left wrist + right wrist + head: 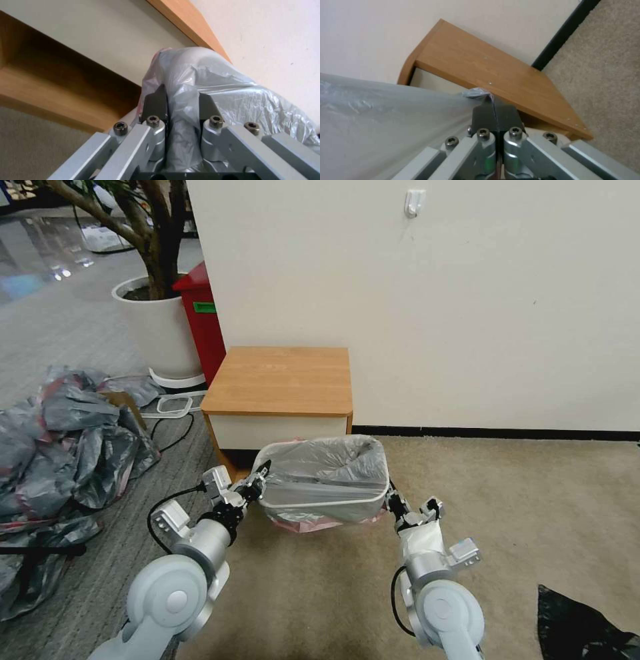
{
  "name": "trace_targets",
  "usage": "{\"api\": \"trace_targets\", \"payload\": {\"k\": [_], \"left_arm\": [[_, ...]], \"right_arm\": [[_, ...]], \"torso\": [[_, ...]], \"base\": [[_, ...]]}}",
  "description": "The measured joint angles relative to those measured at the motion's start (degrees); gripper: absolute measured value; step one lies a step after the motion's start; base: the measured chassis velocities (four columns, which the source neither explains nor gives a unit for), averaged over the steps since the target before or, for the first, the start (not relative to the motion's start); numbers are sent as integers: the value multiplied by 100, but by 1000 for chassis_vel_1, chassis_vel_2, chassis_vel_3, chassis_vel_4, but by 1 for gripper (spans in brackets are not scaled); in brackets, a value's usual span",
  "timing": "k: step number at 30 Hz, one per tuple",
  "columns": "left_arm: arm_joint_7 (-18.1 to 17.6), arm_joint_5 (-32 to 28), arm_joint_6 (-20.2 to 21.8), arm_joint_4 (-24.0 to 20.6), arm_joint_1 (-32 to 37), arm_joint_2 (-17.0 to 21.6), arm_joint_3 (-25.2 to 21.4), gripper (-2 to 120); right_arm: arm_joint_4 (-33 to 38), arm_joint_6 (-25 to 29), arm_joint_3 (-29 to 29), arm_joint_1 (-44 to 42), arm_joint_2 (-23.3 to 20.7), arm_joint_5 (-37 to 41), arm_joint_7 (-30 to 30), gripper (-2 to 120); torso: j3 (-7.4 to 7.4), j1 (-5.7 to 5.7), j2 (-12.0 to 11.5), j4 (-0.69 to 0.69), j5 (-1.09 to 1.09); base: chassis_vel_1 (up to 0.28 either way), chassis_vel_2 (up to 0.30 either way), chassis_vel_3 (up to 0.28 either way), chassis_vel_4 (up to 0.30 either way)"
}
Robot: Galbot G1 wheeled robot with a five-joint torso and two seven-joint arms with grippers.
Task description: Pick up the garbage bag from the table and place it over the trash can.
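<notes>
The garbage bag (327, 468) already lines the trash can (320, 508), just near of the bench (277, 380). The left tool (261, 473) grips a fold at the left rim; the right tool (392, 501) is clamped tight on the right edge. Pulling apart further could tear the thin plastic. No readable writing anywhere.

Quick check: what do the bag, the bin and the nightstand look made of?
Garbage bag: thin translucent grey plastic film, crinkled and glossy, pink-red edge; pinched in the left gripper and right gripper.
Trash can: cream plastic by the look, smooth rolled rim.
Table: wood-grain top, probably laminate or veneer, matte, with a cream drawer front.
</notes>
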Motion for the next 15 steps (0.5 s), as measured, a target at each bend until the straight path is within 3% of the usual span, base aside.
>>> {"api": "trace_targets", "payload": {"k": [4,8,15], "left_arm": [[0,5,2,0,6,0,-11,10],[3,151,73,121,-13,34,-72,9],[4,166,78,223,-87,77,-147,9]], "right_arm": [[61,-7,2,-55,-11,-17,-9,1],[534,-63,33,-335,-89,-85,-63,19],[999,-151,160,-587,-194,-51,-145,40]], "torso": [[0,0,0,0,0],[0,0,0,0,0],[0,0,0,0,-1]], "base": [[0,0,0,0],[0,0,0,0],[0,0,0,0]]}}
